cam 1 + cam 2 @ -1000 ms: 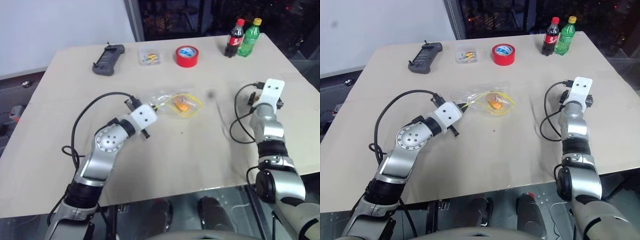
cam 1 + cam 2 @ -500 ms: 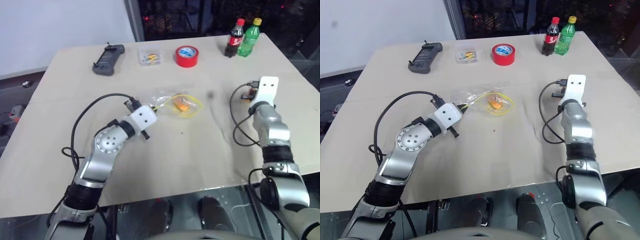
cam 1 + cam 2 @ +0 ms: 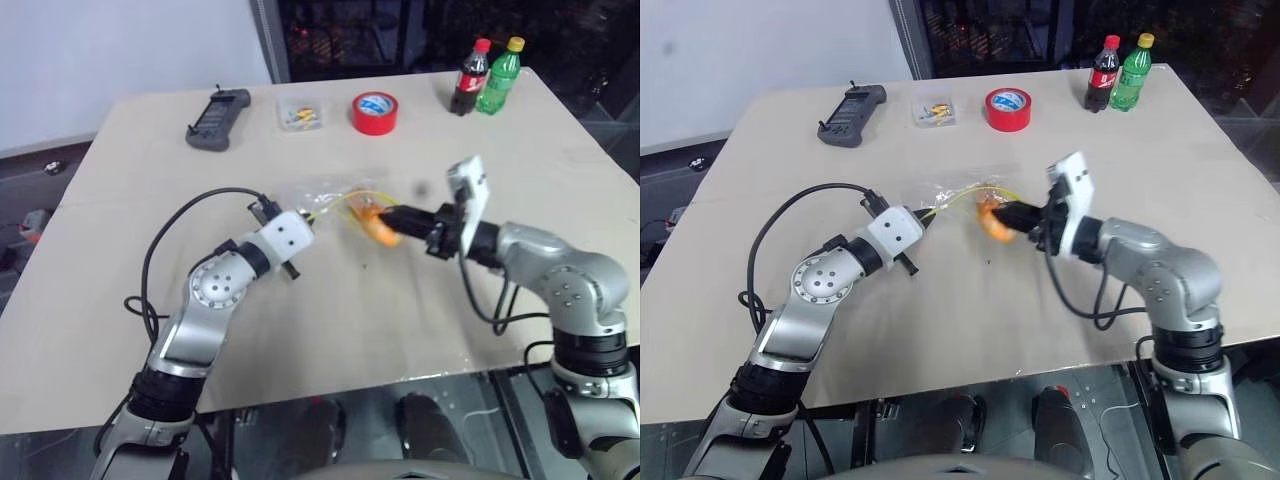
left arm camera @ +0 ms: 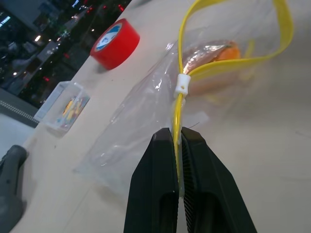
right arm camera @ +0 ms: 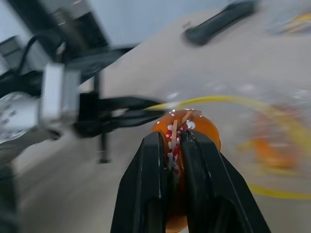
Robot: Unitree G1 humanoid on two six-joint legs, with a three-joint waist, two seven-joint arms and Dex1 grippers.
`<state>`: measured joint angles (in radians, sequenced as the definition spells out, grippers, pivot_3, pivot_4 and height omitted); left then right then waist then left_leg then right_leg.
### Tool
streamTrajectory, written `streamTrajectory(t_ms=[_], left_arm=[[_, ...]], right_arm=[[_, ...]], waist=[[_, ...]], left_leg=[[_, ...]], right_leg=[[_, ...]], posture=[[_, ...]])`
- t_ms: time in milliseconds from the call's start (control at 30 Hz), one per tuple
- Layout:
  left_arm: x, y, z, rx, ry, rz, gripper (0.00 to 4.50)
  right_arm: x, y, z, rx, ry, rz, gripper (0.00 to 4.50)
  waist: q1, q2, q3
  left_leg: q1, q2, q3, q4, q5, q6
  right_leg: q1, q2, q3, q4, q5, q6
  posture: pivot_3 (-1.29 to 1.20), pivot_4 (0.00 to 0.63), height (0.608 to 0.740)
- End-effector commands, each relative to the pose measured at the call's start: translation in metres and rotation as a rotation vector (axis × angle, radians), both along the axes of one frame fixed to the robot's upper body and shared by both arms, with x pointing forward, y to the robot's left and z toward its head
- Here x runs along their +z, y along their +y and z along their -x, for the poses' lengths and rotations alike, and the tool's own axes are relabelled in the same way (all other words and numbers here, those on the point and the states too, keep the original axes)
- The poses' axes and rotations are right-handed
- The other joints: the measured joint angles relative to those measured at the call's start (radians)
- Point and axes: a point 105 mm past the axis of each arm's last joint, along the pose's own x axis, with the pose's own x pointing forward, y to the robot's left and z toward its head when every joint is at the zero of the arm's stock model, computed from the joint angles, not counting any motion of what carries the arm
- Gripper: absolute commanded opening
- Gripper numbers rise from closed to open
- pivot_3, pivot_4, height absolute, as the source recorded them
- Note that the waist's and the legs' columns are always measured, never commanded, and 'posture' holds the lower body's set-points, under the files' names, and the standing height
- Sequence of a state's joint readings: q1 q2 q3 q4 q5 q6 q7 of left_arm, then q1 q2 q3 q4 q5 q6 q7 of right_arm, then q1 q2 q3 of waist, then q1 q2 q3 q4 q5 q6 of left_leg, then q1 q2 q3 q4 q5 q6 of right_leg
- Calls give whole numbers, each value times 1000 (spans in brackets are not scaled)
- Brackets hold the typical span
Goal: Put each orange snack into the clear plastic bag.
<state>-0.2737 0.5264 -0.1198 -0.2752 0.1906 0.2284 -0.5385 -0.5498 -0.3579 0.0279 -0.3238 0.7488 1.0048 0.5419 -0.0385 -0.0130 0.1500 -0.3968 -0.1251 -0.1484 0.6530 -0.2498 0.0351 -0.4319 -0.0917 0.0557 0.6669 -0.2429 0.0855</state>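
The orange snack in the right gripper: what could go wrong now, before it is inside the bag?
The right gripper pinches the orange snack only at its edge, so it might slip out short of the bag's mouth. The left gripper holds the clear plastic bag only by its yellow zip strip; a push could collapse the opening.

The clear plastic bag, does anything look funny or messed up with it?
Nothing stands out. The crinkly clear plastic bag with the yellow zip strip lies flat, its mouth open, one glossy orange snack inside. The left gripper pinches the strip; the right gripper holds another orange snack by the mouth.
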Motion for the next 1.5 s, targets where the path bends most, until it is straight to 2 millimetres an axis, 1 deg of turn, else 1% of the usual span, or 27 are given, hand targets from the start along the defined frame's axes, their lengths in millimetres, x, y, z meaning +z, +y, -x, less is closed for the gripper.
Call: streamTrajectory(t_ms=[33,133,267,333,400,467,567,600,633,667,733,867,900,1033,1200,1267,1300,1367,1400,1500], left_arm=[[12,-8,15,-73,-55,9,0],[7,-8,23,-97,-34,-10,0],[3,-7,29,-114,-15,-19,0],[1,-7,30,-114,-10,-18,0],[-1,-6,31,-112,-6,-15,0],[-2,-5,31,-99,1,-3,0],[-3,-1,31,-74,7,15,0],[-3,1,30,-63,8,22,0],[-2,3,30,-53,11,30,0],[-2,5,30,-45,13,37,0],[-3,8,30,-34,18,51,0],[-1,13,32,-30,24,102,0],[0,12,33,-41,24,118,0],[1,13,36,-61,36,170,0],[0,25,34,-41,39,150,0],[-1,29,34,-35,39,140,0],[-1,29,34,-35,39,138,0],[-5,38,36,-22,40,96,0],[-6,43,36,-13,41,77,0],[-7,56,35,13,37,40,0]], right_arm=[[-4,12,-22,-55,-33,29,145],[-8,20,-36,-73,-44,37,145],[-10,33,-45,-51,-53,21,145],[-11,46,-45,-24,-66,3,145],[-11,62,-43,34,-55,-55,145],[-14,75,-49,38,-44,-84,145],[-24,85,-59,25,-25,-99,145],[-25,86,-60,26,-17,-117,1042],[-24,85,-61,19,-21,-123,1530],[-24,83,-62,13,-28,-126,1921],[-24,74,-60,17,-24,-128,2602],[-33,47,-54,16,26,-137,2602],[-36,43,-54,7,44,-145,2602],[-39,39,-51,-4,55,-139,2602],[-40,27,-56,-73,-50,10,2602],[-41,25,-58,-99,-59,20,3142],[-41,25,-59,-104,-58,18,3534],[-43,29,-60,-138,-72,53,4348],[-44,33,-59,-146,-73,60,4442],[-43,41,-56,-167,-50,51,4442]], waist=[[1,0,0],[0,0,0],[0,0,0],[0,0,0],[-3,0,0],[-7,0,0],[-7,0,0],[-5,0,0],[-4,0,0],[-2,0,0],[-2,0,0],[-2,0,0],[-2,0,0],[-8,0,0],[-4,0,0],[-2,0,0],[-2,0,0],[-2,0,0],[-5,0,0],[-6,0,0]], left_leg=[[0,0,1,0,0,0],[0,0,0,0,0,0],[0,0,0,0,0,0],[0,0,0,0,0,0],[0,0,0,0,0,0],[0,0,0,0,0,0],[1,1,0,0,0,0],[1,1,0,0,0,0],[1,1,0,0,0,0],[1,1,0,0,0,0],[1,0,0,0,0,0],[1,0,-1,0,0,0],[1,0,-1,0,0,0],[1,1,0,0,0,0],[1,2,0,-1,0,0],[1,1,0,-1,0,0],[1,1,0,-1,0,0],[1,1,0,-1,0,0],[1,1,0,-1,0,0],[1,2,1,-2,0,-1]], right_leg=[[0,0,0,0,0,0],[0,0,0,0,0,0],[0,1,0,0,0,0],[0,1,0,0,0,0],[0,1,0,0,0,0],[0,1,0,0,0,0],[0,3,1,0,0,0],[0,3,0,0,0,-1],[0,3,0,0,0,-1],[0,3,0,0,0,-1],[0,2,0,-1,0,-1],[0,2,-1,-1,0,-1],[0,2,-1,-1,0,-1],[0,2,0,-1,0,-1],[0,3,0,0,0,-1],[0,3,0,-1,0,-1],[0,3,0,-1,1,-1],[0,3,0,-1,1,-1],[0,3,0,-1,1,-1],[-1,3,1,-1,1,-1]], posture=[[0,150,740],[0,150,740],[0,150,740],[0,150,740],[0,150,740],[0,150,740],[0,150,740],[0,150,740],[0,150,740],[0,150,740],[0,150,740],[0,150,740],[0,150,740],[0,150,740],[0,150,740],[0,150,740],[0,150,740],[0,150,740],[0,150,740],[0,150,740]])
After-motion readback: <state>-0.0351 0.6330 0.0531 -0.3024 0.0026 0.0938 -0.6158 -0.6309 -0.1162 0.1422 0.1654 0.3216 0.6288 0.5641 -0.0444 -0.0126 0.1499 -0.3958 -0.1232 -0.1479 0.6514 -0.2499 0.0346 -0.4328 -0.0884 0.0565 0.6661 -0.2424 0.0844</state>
